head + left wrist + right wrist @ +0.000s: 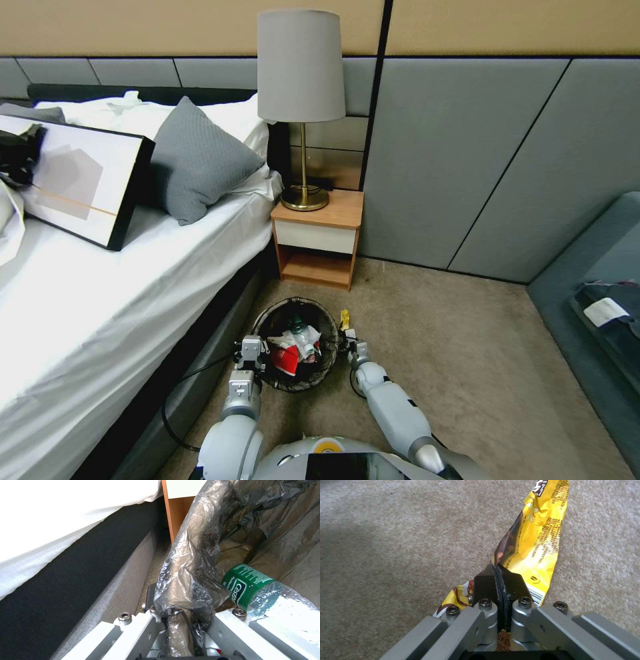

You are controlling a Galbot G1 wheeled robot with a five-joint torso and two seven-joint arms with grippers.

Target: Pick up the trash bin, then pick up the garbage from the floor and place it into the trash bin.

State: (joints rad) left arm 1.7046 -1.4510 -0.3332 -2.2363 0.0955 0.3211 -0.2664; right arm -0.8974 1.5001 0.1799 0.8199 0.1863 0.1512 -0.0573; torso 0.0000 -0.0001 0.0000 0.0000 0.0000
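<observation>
The trash bin [267, 323], lined with a black bag, hangs low in front of me beside the bed. My left gripper [251, 349] is shut on its rim [186, 580], pinching the bag's folded plastic. Inside lie red-and-white packets [285, 358] and a clear bottle with a green label [253, 585]. My right gripper [355, 341] sits just right of the bin, shut on a yellow wrapper [536, 537] whose tip [345, 318] sticks up past the fingers. In the right wrist view the wrapper hangs over the carpeted floor [393, 542].
The bed [100, 300] with its dark base runs along my left, close to the bin. A wooden nightstand [319, 237] with a lamp stands straight ahead. A grey bench [593, 320] fills the right side. Open carpet [453, 347] lies to the right of the bin.
</observation>
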